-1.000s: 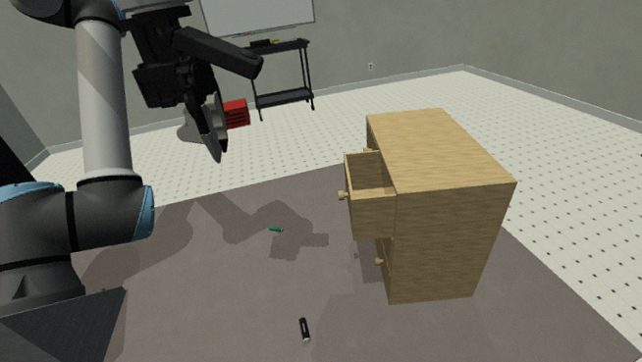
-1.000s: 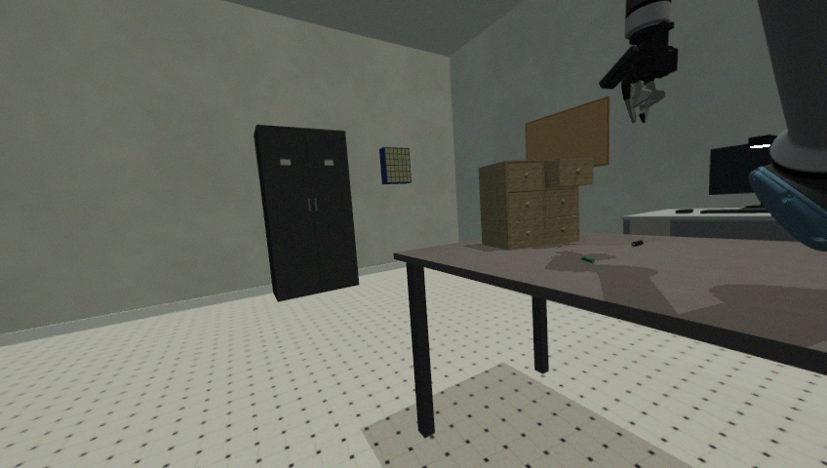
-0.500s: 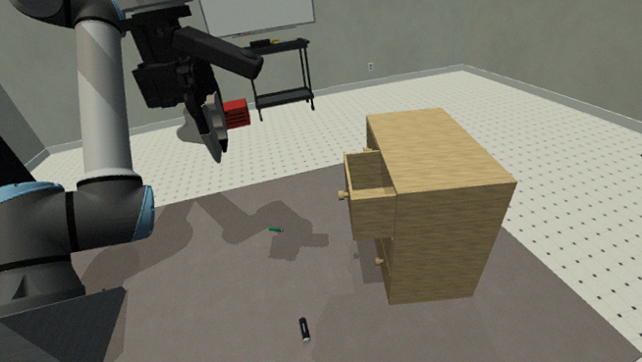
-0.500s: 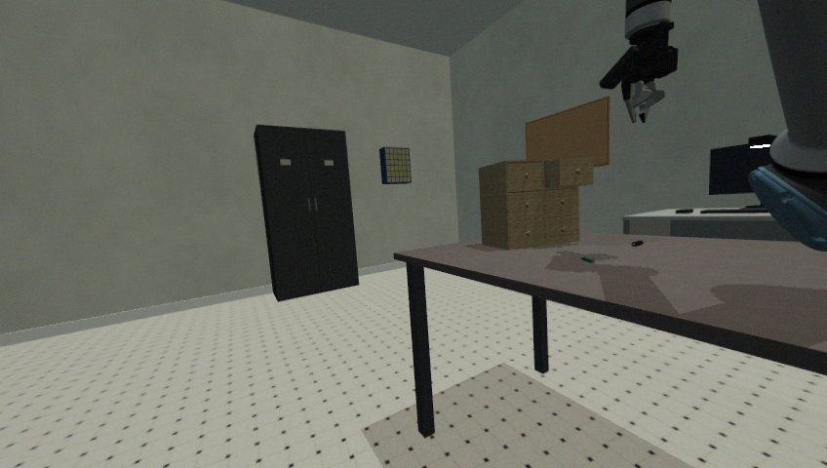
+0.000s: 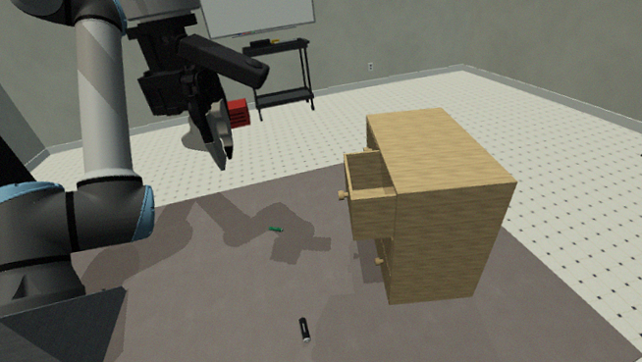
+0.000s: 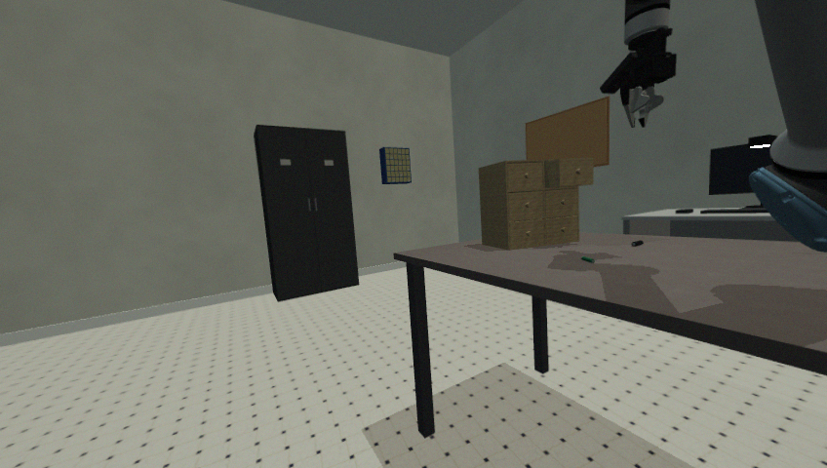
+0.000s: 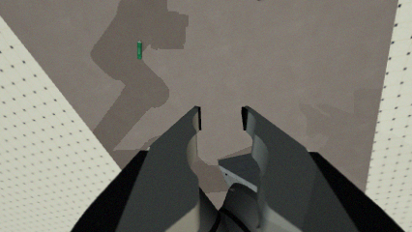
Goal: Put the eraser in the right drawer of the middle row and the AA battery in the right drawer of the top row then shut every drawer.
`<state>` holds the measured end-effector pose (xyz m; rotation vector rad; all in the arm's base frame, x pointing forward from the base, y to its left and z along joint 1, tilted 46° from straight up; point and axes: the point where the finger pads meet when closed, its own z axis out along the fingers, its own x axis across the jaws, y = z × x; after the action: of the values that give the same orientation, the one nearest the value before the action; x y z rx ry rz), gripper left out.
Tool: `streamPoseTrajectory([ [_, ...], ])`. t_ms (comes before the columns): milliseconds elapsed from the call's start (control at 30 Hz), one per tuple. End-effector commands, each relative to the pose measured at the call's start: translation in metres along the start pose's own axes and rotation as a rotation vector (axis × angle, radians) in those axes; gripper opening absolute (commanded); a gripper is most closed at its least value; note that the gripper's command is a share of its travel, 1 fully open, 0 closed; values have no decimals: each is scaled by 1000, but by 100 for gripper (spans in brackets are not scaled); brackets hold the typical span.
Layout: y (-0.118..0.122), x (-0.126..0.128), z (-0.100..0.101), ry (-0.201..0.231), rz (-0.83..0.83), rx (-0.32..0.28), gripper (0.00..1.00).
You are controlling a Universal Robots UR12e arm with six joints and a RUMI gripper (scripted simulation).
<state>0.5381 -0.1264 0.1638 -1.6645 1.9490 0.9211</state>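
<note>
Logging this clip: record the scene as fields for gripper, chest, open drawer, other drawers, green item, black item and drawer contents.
gripper: apart at the fingers, nothing held, raised above table height
chest: wooden, upright on the table
open drawer: top row, right, pulled out
other drawers: all five look shut
green item: small cylinder, lying on the table
black item: cylinder with a silvery end, lying on the table
drawer contents: cannot tell; floor of open drawer hidden

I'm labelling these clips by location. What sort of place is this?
Probably an office or workroom: there is a whiteboard on one wall, a desk with a monitor, and a tall two-door cabinet.
</note>
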Motion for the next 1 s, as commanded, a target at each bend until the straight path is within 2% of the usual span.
streamPoseTrajectory([
  [0, -9, 9, 12, 2, 65, 1, 20],
  [200, -29, 28, 43, 3, 222, 2, 20],
  [400, -51, 51, 88, 3, 430, 3, 20],
  [467, -51, 51, 88, 3, 430, 3, 20],
  [733, -75, 80, 158, 3, 740, 4, 20],
  [967, -85, 98, 215, 2, 986, 3, 20],
])
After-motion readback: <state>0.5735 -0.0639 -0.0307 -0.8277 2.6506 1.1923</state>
